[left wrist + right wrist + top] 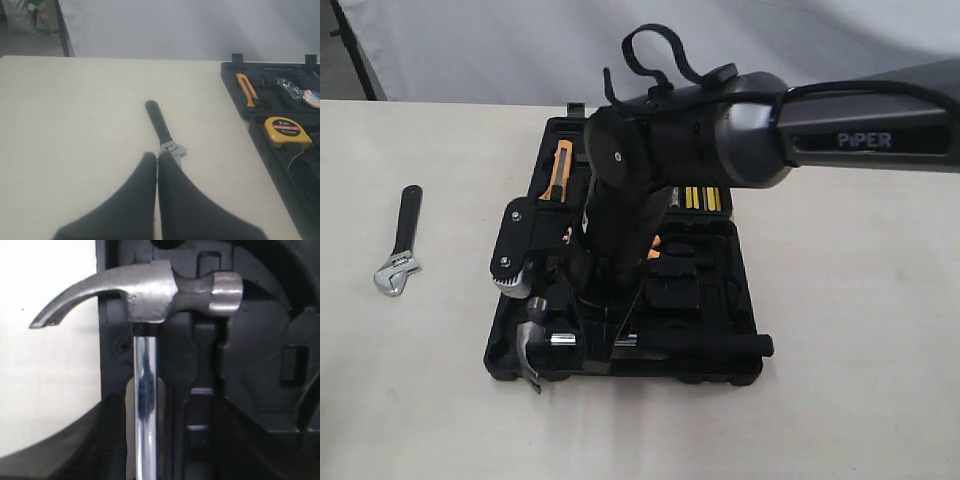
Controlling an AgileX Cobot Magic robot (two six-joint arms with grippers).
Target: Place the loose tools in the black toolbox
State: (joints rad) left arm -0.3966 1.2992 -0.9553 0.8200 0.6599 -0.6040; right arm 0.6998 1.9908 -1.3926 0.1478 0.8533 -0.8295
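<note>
Hammer (150, 295) at the toolbox (700, 372) corner, not yet seated

Polished steel makes the head and the round mirror-like shaft; the handle is matte black. The hammer lies along the toolbox's front rim. Its head is at the front corner on the left arm's side, and its curved claw reaches out past the rim, over the pale table. A hammer-shaped recess in the moulded plastic shows just beside the shaft, so I judge the tool is a little off its bed.

The right gripper (600, 325) stands over the shaft with one dark finger on each side. Whether the fingers press the steel, I cannot tell.

Risks, in my judgement:
- The smooth shaft can slip or turn in the grip, because the head is heavy.
- If it is let go here, the claw may rest on the rim and the hammer may tip out.

The wrench (400, 245), silver with a black handle, lies flat on the table, well apart from the toolbox's left side. The left gripper (157, 157) points at it with its fingers pressed together and nothing between them. The tape roll (305, 94) seems to be inside the toolbox already.
</note>
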